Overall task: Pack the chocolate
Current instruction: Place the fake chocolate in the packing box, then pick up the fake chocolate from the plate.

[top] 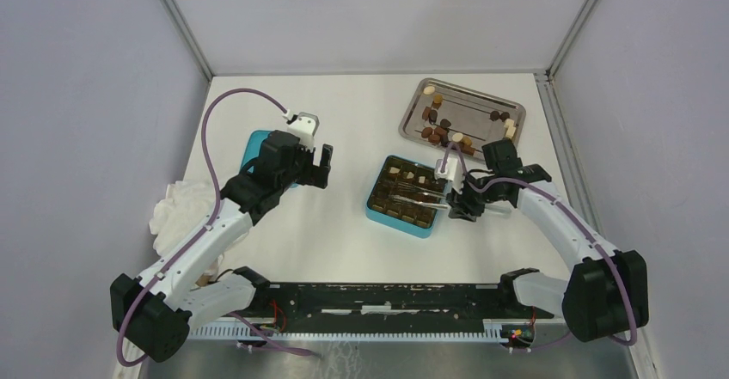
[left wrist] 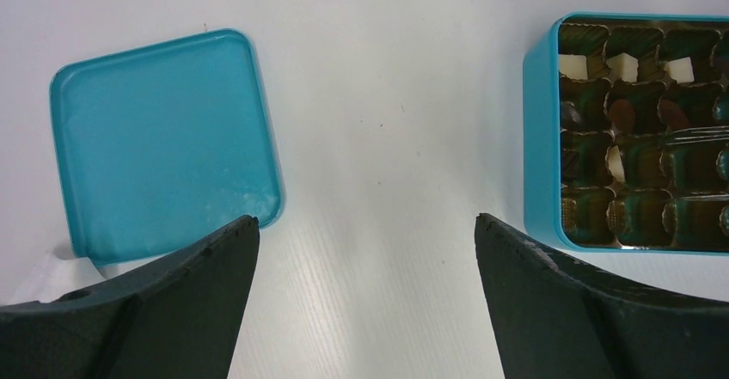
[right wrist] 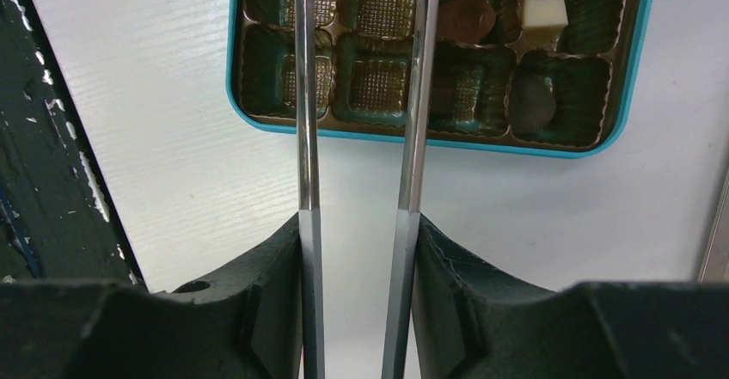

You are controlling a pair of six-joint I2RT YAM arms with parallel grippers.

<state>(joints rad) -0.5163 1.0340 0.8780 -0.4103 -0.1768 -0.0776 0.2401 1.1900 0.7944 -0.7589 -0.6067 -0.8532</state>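
The task is looking only partly done. The square teal box with a brown gridded insert point(left wrist: 540, 138) is sitting near the middle of the white tabletop point(top: 344, 113), a little toward the right edge. Only some of its cells are holding the tiny brown and cream-white chocolates point(right wrist: 545, 11). The cells along its near side are mostly showing bare gold bottoms.

More bonbons are lying loose on the rectangular steel tray point(top: 478, 118) near the far right corner, waiting to be moved over. The flat teal lid point(left wrist: 163, 143) is lying off the box toward the left edge, beside a crumpled white cloth point(top: 176, 205), so closing is also left to do.

The right gripper point(right wrist: 358, 217) is pinching the long metal tweezers point(right wrist: 306, 138), whose arms are reaching over the box. I cannot tell whether their tips are carrying a piece. The left gripper point(left wrist: 367, 224) is hanging spread wide and holding nothing, between lid and box.

No brand, label or writing is showing anywhere.
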